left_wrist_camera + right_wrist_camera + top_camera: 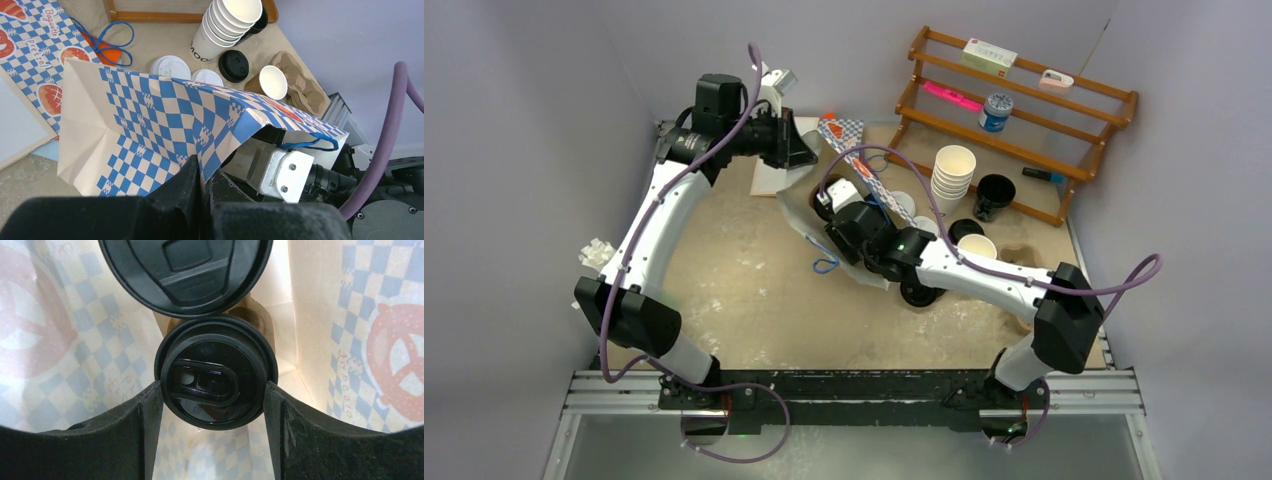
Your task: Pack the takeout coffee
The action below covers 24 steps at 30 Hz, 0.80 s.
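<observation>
Two lidded coffees are counted in the right wrist view, a lower coffee cup (216, 385) and an upper coffee cup (185, 265); two checked paper bags are seen, an open bag (150, 120) and a flat bag (30, 55); two loose white lids (170, 67) and one loose black lid (233, 65) are counted in the left wrist view; one stack of lidless white cups (225, 25) is seen, its cups not surely countable; one open brown cup (273, 82) is found beside the stacked cardboard trays (305, 92); one wooden rack (1130, 110) is counted.

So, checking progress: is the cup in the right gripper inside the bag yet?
Inside: checkered bag walls surround the lidded cup held by the right gripper.
</observation>
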Available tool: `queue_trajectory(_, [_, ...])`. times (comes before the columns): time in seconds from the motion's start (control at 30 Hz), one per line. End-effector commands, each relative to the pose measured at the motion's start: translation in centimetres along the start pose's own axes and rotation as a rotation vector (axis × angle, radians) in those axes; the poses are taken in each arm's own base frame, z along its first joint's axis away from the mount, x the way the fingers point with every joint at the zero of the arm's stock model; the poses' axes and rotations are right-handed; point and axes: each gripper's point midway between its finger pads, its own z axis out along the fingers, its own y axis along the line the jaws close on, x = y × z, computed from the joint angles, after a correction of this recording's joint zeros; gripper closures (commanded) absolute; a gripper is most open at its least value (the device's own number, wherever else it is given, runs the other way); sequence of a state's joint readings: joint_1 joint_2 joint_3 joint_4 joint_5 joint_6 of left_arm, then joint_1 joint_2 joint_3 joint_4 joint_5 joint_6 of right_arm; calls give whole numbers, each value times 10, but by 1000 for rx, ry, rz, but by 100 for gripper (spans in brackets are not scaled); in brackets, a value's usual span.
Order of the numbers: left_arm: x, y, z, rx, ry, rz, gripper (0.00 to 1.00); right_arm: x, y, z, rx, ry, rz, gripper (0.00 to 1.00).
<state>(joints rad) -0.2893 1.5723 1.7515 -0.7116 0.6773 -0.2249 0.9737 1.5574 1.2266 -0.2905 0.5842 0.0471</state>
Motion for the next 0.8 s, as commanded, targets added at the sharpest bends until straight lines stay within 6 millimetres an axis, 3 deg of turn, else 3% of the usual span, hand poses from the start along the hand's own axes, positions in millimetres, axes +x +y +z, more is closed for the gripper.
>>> queue_trajectory(0.0, [-7,-17,-9,49,-35,41,100,-9,-7,-3,-6,-65,30,83])
queue_trajectory(0.47, [7,-6,1,37,15,-21,100,10,-2,12,-54,-22,30,84])
queue_trajectory(0.77, [25,6,7,-14,138,-141,100,18,15,-2,-178,99,70,85])
